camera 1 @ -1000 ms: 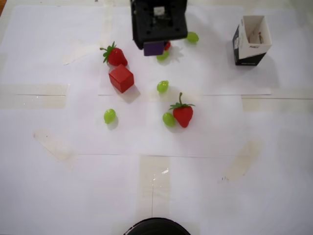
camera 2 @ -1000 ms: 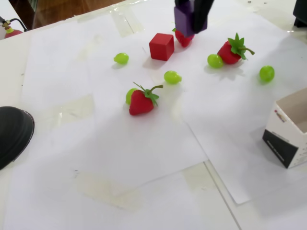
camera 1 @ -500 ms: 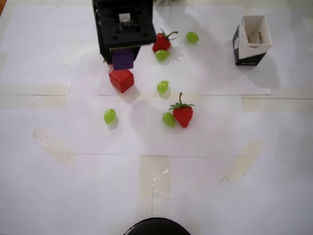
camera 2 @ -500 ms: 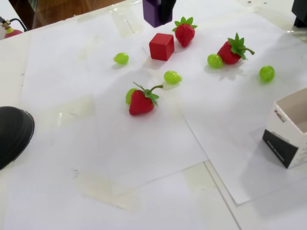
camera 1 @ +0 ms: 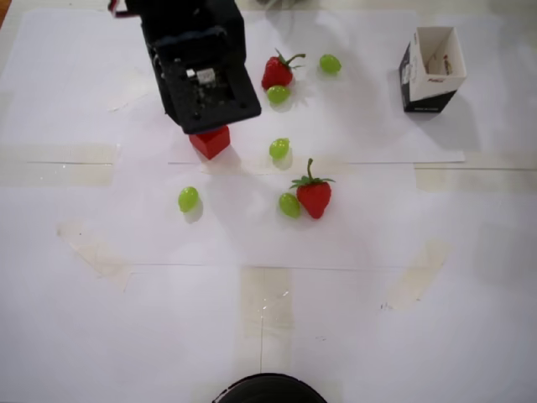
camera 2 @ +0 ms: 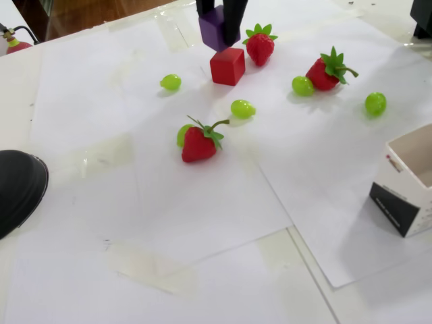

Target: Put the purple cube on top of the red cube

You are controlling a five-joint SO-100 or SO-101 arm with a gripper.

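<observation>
Fixed view: my gripper point(camera 2: 220, 27) is clamped on the purple cube point(camera 2: 213, 28), upper middle of frame, just above the red cube point(camera 2: 227, 65).

The purple cube sits slightly off-centre, I judge; releasing now could tip it off toward the nearby strawberry point(camera 2: 260, 46). The box point(camera 1: 431, 69), upper right overhead, looks nearly empty.

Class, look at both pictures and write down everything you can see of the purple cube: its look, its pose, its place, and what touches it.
The purple cube is a small dark-purple block with flat matte faces and sharp edges. In the fixed view it is held off the paper by the pincer, whose dark fingers clamp its sides. It sits slightly turned, just above and a little behind the red cube; whether they touch cannot be told. In the overhead view the arm hides it completely.
</observation>
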